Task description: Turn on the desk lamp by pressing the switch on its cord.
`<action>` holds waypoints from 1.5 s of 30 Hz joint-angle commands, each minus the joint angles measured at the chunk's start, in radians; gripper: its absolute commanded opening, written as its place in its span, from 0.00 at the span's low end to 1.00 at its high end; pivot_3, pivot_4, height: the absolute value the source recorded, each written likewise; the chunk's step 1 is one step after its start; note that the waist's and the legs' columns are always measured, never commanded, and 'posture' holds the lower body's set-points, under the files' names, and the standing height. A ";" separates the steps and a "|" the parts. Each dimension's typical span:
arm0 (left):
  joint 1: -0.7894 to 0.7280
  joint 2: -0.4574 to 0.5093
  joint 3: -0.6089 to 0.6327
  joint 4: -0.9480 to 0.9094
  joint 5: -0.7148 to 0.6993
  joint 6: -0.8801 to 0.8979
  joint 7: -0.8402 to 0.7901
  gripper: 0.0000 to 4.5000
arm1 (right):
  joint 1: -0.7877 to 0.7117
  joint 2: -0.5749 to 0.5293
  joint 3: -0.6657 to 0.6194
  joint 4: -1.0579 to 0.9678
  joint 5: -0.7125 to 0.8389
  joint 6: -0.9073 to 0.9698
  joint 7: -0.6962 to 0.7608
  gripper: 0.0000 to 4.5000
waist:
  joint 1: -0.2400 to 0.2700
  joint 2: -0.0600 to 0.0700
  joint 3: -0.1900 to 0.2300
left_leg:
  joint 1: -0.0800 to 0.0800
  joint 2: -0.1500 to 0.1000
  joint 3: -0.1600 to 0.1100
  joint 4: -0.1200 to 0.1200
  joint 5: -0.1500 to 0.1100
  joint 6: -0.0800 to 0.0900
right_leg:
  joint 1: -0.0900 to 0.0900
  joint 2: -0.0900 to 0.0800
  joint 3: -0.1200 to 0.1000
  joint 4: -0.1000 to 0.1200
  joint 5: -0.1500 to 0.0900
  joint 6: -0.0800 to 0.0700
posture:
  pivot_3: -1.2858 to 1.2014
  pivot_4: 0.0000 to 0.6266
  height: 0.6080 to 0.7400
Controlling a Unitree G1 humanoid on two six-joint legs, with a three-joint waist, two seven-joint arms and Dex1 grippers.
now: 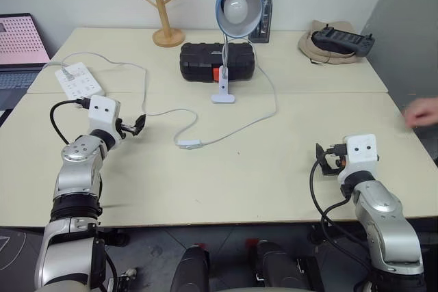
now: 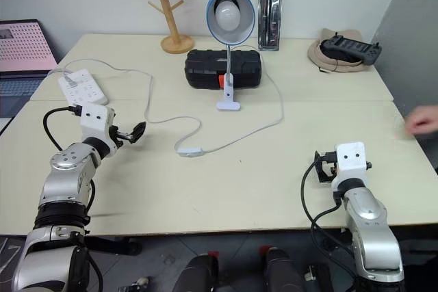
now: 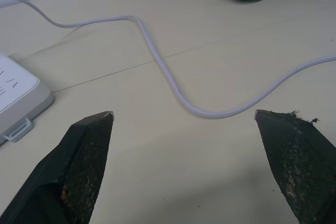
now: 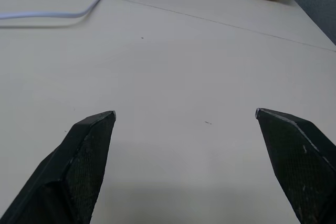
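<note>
Light was even and fairly bright, coming from overhead. Shadows on the table (image 1: 274, 169) were soft and faint, thin ones hugging the cord (image 1: 253, 120). The desk lamp (image 1: 237, 5) bulb was unlit. There was no strong glare. A hand (image 1: 421, 111) at the table's right edge was blurred.

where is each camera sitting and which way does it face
Left and right eye views: on the head, looking forward and down at the table, desk lamp and switch; both arms show.
Left wrist view: along the open left gripper at the cord, shared with the eye views.
Right wrist view: along the open right gripper at bare table.
</note>
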 commanded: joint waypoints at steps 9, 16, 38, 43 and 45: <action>0.009 0.041 0.035 -0.127 -0.067 0.055 -0.102 1.00 | -0.212 -0.052 0.059 0.055 0.080 -0.004 0.174 1.00 | -0.004 0.000 0.000 | 0.000 0.000 0.000 0.000 0.000 0.000 | 0.000 0.000 0.000 0.000 0.000 0.000 | 0.52 0.24 1.00; 0.073 0.173 -0.013 -0.360 -0.187 0.256 -0.413 1.00 | -0.479 -0.126 0.281 0.279 0.161 -0.069 0.565 1.00 | -0.012 0.000 0.001 | 0.000 0.001 0.000 -0.002 0.000 0.000 | 0.000 0.001 0.000 0.000 -0.001 -0.002 | 0.52 0.24 1.00; 0.094 0.409 -0.183 -0.470 -0.128 0.181 -0.761 1.00 | -0.886 0.059 0.419 0.870 0.056 -0.340 0.860 1.00 | -0.002 0.000 0.003 | -0.002 0.001 0.000 -0.008 0.000 0.000 | -0.007 0.001 -0.001 0.001 -0.003 -0.006 | 0.52 0.24 1.00; -0.145 0.328 -0.359 -0.133 0.016 -0.068 -0.905 1.00 | -0.617 -0.044 0.322 0.345 0.152 0.009 0.768 1.00 | 0.010 0.000 0.002 | -0.004 0.001 -0.001 -0.009 0.000 0.000 | -0.009 0.002 -0.003 0.002 -0.003 -0.006 | 0.52 0.24 1.00; -0.249 0.283 -0.412 0.020 0.076 -0.170 -0.942 1.00 | -0.492 -0.076 0.275 0.132 0.231 0.151 0.743 1.00 | 0.007 0.000 0.002 | -0.005 0.001 0.000 -0.009 0.000 0.000 | -0.010 0.002 -0.002 0.002 -0.003 -0.007 | 0.52 0.24 1.00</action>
